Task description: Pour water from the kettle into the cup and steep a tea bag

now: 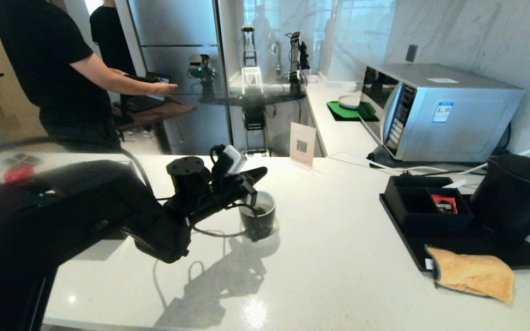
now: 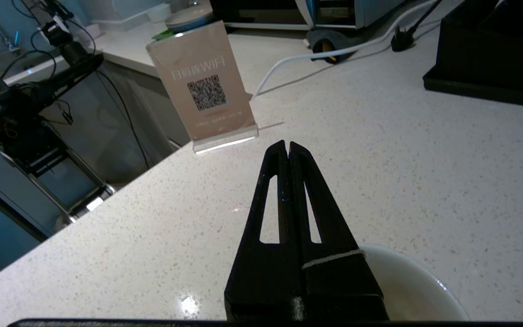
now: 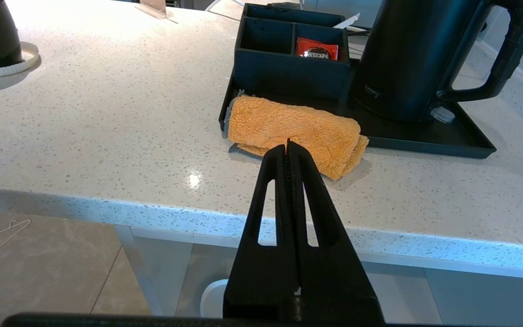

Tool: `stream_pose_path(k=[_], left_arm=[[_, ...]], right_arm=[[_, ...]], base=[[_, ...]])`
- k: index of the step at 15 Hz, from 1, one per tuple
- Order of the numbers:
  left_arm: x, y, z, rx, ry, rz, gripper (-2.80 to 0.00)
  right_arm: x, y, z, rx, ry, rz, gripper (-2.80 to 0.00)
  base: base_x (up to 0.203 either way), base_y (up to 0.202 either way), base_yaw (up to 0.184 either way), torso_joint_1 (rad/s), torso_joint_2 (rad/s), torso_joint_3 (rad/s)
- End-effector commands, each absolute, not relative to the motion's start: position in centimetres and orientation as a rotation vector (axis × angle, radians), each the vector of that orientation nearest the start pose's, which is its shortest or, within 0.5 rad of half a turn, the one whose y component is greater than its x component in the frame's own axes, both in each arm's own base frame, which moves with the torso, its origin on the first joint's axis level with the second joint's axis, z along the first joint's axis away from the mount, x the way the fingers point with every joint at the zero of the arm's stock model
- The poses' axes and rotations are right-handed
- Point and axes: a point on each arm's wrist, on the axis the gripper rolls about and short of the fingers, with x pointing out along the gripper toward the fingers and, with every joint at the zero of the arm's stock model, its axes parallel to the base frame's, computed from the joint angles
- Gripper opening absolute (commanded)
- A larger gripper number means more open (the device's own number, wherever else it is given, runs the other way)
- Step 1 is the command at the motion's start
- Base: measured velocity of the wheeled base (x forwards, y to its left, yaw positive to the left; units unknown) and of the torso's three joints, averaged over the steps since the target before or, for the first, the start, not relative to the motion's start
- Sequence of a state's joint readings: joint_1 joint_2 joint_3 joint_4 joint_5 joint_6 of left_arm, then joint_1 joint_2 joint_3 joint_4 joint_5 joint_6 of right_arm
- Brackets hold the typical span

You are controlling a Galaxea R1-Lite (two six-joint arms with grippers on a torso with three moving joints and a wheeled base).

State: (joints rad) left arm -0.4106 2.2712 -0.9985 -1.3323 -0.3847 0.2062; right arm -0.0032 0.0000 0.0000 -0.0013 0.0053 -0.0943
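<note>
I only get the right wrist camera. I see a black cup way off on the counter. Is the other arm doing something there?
Observer: Yes, the left gripper is right above the cup, and it is shut.
Operator: Is something in the cup?
Observer: The tea bag hangs under the gripper, down into the cup's mouth.
Operator: What holds it up?
Observer: Probably its white string; in the left wrist view it runs across one finger.
</note>
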Motion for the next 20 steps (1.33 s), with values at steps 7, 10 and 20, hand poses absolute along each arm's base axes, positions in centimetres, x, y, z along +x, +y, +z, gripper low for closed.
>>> stream_pose_path(k=[7, 10, 20], left_arm=[[37.1, -15.7, 13.8, 0.197, -0.256, -0.739, -2.8], [37.1, -14.8, 14.6, 0.199, -0.274, -0.717, -2.8], [36.4, -13.9, 15.1, 0.201, -0.27, -0.701, -2.8]], right_arm=[[-2.3, 0.0, 7.6, -0.095, 0.0, 0.003, -2.8], [-2.3, 0.0, 7.6, -0.095, 0.0, 0.003, -2.8], [-2.3, 0.0, 7.6, -0.095, 0.0, 0.003, -2.8]], base=[[0.0, 0.0, 0.0, 0.0, 0.0, 0.0], [0.0, 0.0, 0.0, 0.0, 0.0, 0.0], [0.0, 0.0, 0.0, 0.0, 0.0, 0.0]])
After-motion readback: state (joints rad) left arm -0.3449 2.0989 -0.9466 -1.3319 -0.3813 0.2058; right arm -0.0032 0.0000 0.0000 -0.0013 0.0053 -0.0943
